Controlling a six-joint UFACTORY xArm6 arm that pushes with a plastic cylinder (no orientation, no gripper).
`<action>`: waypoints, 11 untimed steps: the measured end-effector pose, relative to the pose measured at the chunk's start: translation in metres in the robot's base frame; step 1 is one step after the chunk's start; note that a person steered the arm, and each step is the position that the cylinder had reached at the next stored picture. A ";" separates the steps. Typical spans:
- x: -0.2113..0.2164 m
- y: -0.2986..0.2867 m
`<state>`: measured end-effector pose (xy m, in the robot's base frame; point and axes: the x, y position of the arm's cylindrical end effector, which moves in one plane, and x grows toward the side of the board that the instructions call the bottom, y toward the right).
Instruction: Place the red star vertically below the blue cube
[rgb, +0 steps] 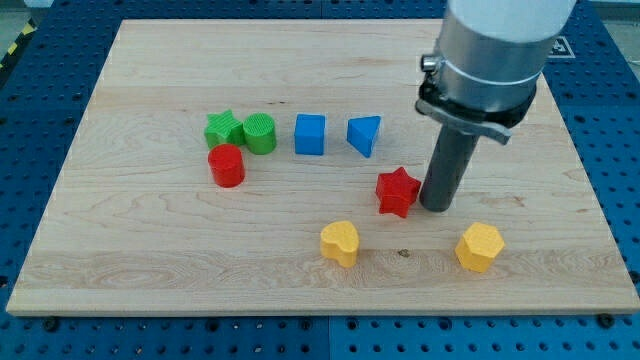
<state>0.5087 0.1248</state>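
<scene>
The red star (397, 190) lies right of the board's middle. The blue cube (310, 134) stands up and to the left of it, in a row of blocks. My tip (436, 207) rests on the board just to the right of the red star, touching or nearly touching its right side. The star sits lower than the cube and well to the cube's right.
A blue triangular block (365, 134) is right of the cube. A green star (223, 129) and a green cylinder (260, 133) are to the cube's left, with a red cylinder (227, 165) below them. Two yellow blocks (340, 242) (479, 247) lie near the view's bottom. The wooden board (150, 250) sits on a blue perforated table.
</scene>
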 end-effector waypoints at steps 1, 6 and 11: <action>-0.011 0.008; -0.006 -0.089; 0.013 -0.113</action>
